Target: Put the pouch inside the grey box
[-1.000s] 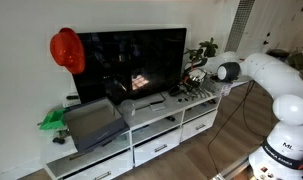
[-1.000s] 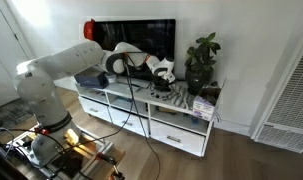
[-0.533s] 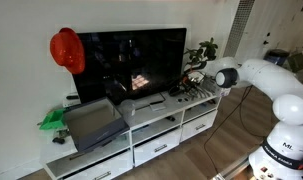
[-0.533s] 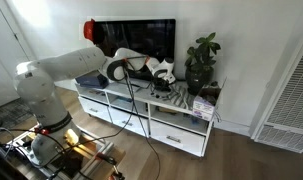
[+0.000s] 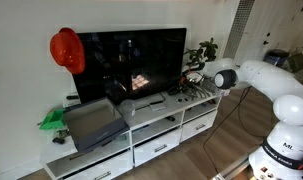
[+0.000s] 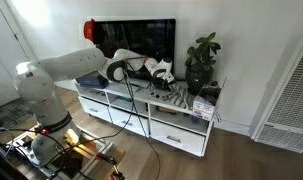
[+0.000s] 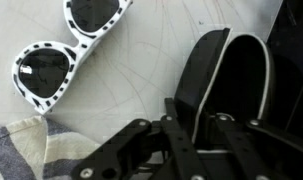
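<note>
In the wrist view the pouch (image 7: 229, 65) is black with a white trim line and lies on the white top of the cabinet. My gripper (image 7: 198, 112) has one finger inside the pouch's opening and the other outside its left wall, and the jaws stand narrow and pressed against it. In both exterior views the gripper (image 5: 195, 79) (image 6: 163, 74) hangs over the plant end of the TV cabinet; the pouch is too small to make out there. The grey box (image 5: 92, 124) sits at the cabinet's other end, its lid propped open.
White-framed sunglasses (image 7: 63, 45) lie to the left of the pouch, and a striped cloth (image 7: 29, 150) is beside the gripper. A TV (image 5: 131, 63), a potted plant (image 6: 201, 62), a red object (image 5: 66, 50) and a green item (image 5: 53, 120) stand along the cabinet.
The jaws have narrowed from wide open onto the pouch. The arm has lowered slightly and shifted a little over the cabinet; nothing else moved.
</note>
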Available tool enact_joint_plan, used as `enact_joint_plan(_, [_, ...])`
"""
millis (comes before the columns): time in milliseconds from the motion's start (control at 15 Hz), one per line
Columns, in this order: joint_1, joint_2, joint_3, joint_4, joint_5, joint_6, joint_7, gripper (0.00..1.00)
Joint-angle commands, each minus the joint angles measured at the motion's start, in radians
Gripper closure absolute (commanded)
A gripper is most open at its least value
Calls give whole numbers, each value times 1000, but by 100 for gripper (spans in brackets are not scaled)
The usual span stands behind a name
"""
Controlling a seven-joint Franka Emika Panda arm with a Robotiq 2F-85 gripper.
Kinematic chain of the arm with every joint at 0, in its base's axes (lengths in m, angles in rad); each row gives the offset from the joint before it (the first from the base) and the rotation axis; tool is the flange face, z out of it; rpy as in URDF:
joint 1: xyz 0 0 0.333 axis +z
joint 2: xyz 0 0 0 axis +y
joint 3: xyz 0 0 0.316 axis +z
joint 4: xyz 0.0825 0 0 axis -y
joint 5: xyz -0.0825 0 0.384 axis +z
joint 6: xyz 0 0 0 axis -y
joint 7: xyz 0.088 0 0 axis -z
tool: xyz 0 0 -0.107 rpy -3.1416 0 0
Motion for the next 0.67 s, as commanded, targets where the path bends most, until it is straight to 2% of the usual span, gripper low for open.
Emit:
enact_joint_plan(0, [11, 0, 1, -6, -37, 5, 60, 99])
enact_joint_plan(267, [13, 0, -4, 7, -63, -72, 118, 99])
enact_joint_plan(533, [5, -2, 8, 40, -75, -189, 129, 99])
enact_joint_plan(600, [8, -27, 1, 14, -56, -202, 115, 99])
